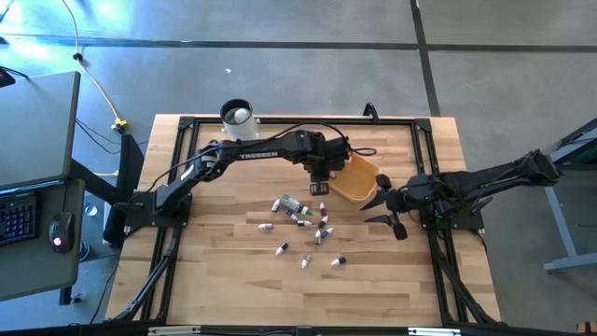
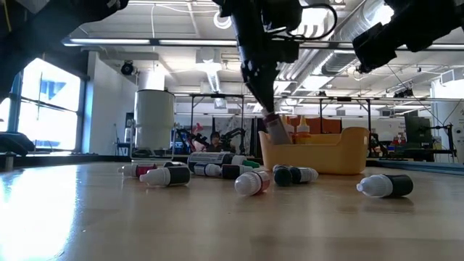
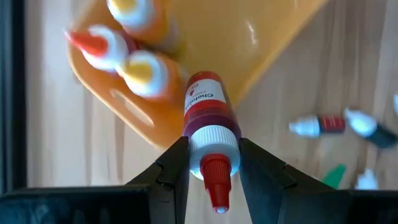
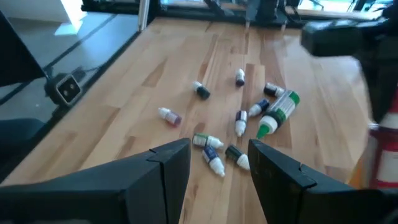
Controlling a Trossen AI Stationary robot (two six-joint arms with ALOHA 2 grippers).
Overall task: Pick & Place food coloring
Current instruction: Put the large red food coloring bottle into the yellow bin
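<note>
Left arm reaches across the desk from its base at the left edge, left tool pointing down at the near rim of the orange-yellow tray. Its fingers clamp a red-bodied food coloring bottle just below the white collar, red cap toward the wrist, bottle base low over the tray rim.

Right arm reaches in from the right edge; right tool hangs empty above the desk, jaws apart.

Tray holds three upright bottles, yellow and orange, seen in the left wrist view. The low view shows two of their caps over the wall.

Loose bottles lie scattered mid-desk, including a larger green-capped bottle. White cup stands at the far edge.
</note>
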